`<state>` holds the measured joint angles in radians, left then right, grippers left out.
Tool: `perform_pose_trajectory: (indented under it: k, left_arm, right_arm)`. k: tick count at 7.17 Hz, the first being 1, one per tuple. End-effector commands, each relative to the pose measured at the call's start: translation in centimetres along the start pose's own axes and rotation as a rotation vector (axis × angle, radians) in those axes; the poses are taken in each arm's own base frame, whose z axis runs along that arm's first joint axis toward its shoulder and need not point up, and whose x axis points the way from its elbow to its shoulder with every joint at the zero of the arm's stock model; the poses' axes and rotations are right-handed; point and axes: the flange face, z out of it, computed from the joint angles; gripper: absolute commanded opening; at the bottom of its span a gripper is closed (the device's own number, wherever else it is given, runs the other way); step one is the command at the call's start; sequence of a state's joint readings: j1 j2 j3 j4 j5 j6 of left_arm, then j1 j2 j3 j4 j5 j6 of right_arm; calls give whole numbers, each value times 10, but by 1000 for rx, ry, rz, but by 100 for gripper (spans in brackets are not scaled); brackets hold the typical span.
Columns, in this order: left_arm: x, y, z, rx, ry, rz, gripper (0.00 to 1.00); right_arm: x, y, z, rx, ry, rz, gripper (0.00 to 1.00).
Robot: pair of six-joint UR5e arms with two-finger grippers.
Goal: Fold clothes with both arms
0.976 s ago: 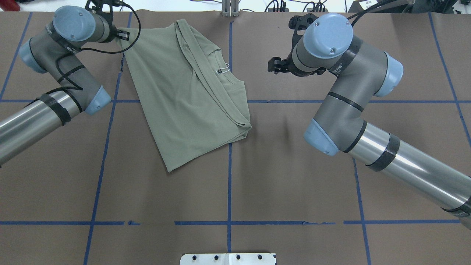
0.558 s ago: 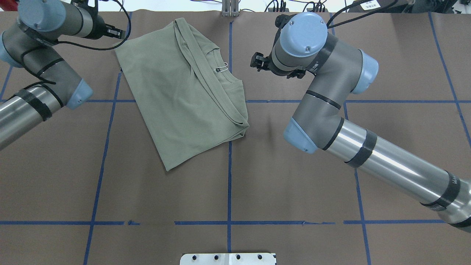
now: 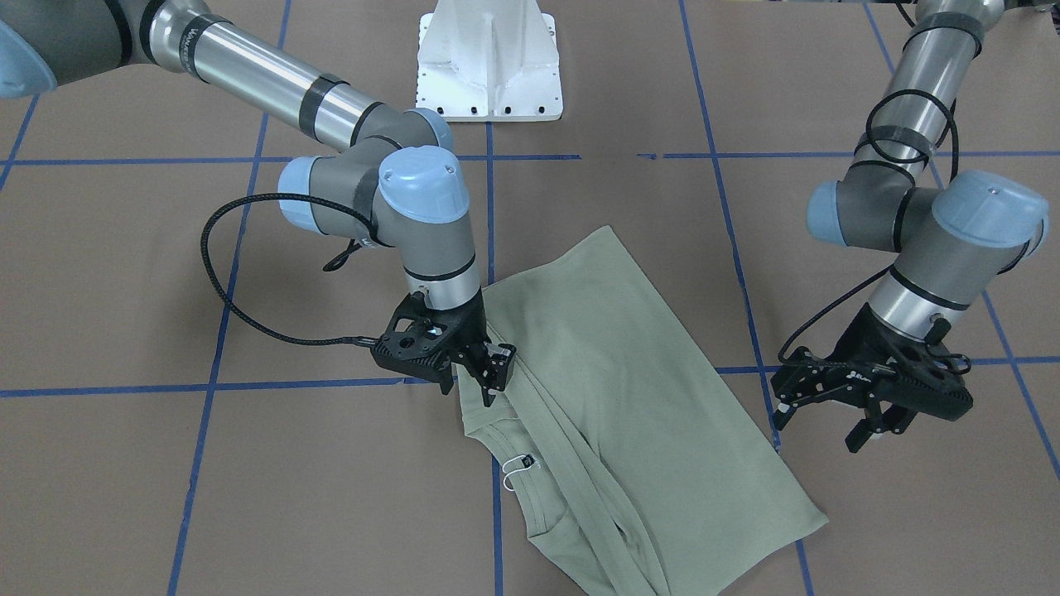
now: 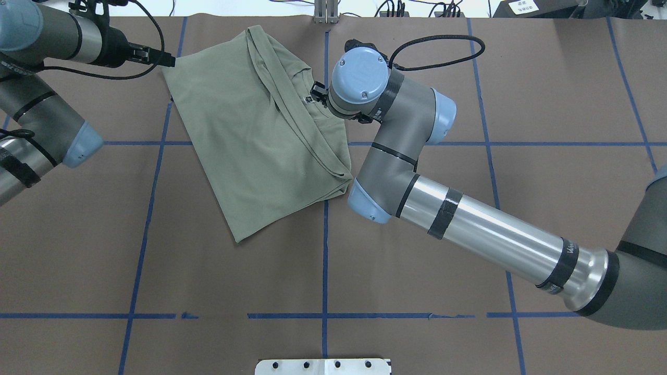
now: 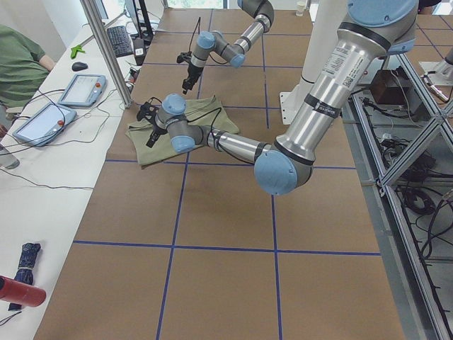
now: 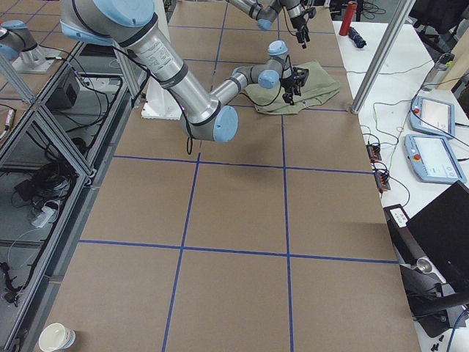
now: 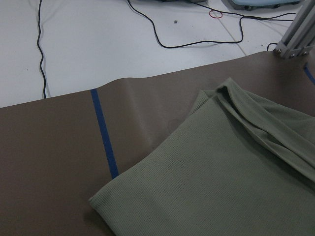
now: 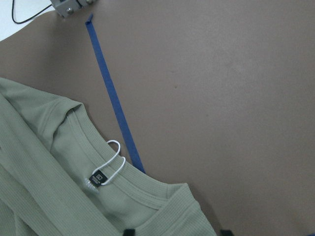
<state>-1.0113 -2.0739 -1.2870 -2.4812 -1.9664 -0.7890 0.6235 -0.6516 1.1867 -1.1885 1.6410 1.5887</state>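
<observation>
Right claw (image 3: 472,387): jaws apart, poised at the shirt's right edge by the collar. The wrist view showed one fingertip over cloth and the other over bare desk, not yet closed. Contact with the cloth could not be told. Left claw (image 3: 816,430): jaws apart too, holding nothing, hanging just off the shirt's far-left corner.

Shirt (image 4: 250,135): sage green, on the far half of the desk, mostly left of the centre line, lying askew. Layered bands along its right side suggested it was folded at least once already. Collar (image 8: 147,189) faced right, and the white loop tag (image 8: 114,160) lay loose on it.

Step in hand, as judged: taking two grips for the next fold. To do it well:
- Right claw should bite every layer at the collar edge, clear of the loop tag.
- Left claw should drop onto the corner and pinch cloth, not the covering beneath.
- Both should lift level and together so the panel stays taut.

Desk (image 4: 521,78): matte brown covering, squared off by blue tape lines (image 4: 324,260). Beyond the far edge stood a white bench (image 7: 123,39) with cables. White pedestal (image 3: 490,62) sat at the near edge. Control pendants (image 6: 432,158) lay on the bench.
</observation>
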Motion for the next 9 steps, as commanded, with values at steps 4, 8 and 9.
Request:
perform_pose_trajectory:
  k: [4, 8, 9]
  left_arm:
    - [10, 12, 7, -16, 12, -19, 100]
    - [11, 14, 9, -20, 10, -17, 100]
    - [11, 15, 10, -21, 10, -16, 100]
  right_arm:
    - [22, 48, 31, -33, 81, -50, 63]
    - [25, 49, 34, -34, 108, -61, 47]
    - [24, 51, 33, -35, 107, -61, 15]
